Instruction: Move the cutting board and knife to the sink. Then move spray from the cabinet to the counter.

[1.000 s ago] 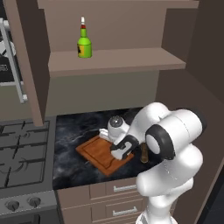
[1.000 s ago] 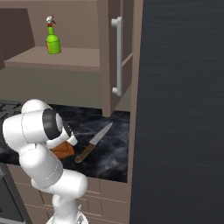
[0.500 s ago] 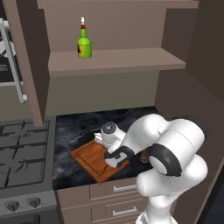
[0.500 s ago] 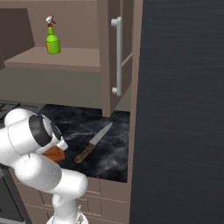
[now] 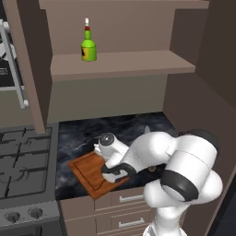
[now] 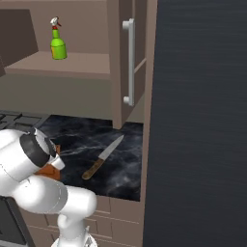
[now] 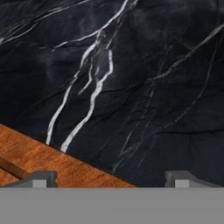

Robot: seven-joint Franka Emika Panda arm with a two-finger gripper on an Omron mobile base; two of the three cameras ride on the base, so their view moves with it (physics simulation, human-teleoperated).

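Note:
The reddish-brown cutting board (image 5: 92, 174) lies on the black marble counter (image 5: 131, 128), near its front edge beside the stove. My gripper (image 5: 101, 152) hangs low over the board's right edge. In the hand view my gripper (image 7: 111, 179) is open and holds nothing, one tip over the cutting board (image 7: 39, 159) and the other over bare counter (image 7: 144, 78). The knife (image 6: 101, 157) lies loose on the counter to the board's right, blade pointing away. The green spray (image 5: 88, 46) stands upright on the cabinet shelf (image 5: 124, 63). The sink is out of view.
A gas stove (image 5: 23, 161) adjoins the counter on the left. The open cabinet door (image 6: 126, 62) with its long silver handle hangs over the counter's right side. A tall dark wall (image 6: 202, 120) closes the right. Drawers (image 5: 124, 199) sit below the counter.
The arm has swung left and bent lower over the board. The board appears shifted slightly left toward the stove. The jaws stayed open; knife and spray have not moved.

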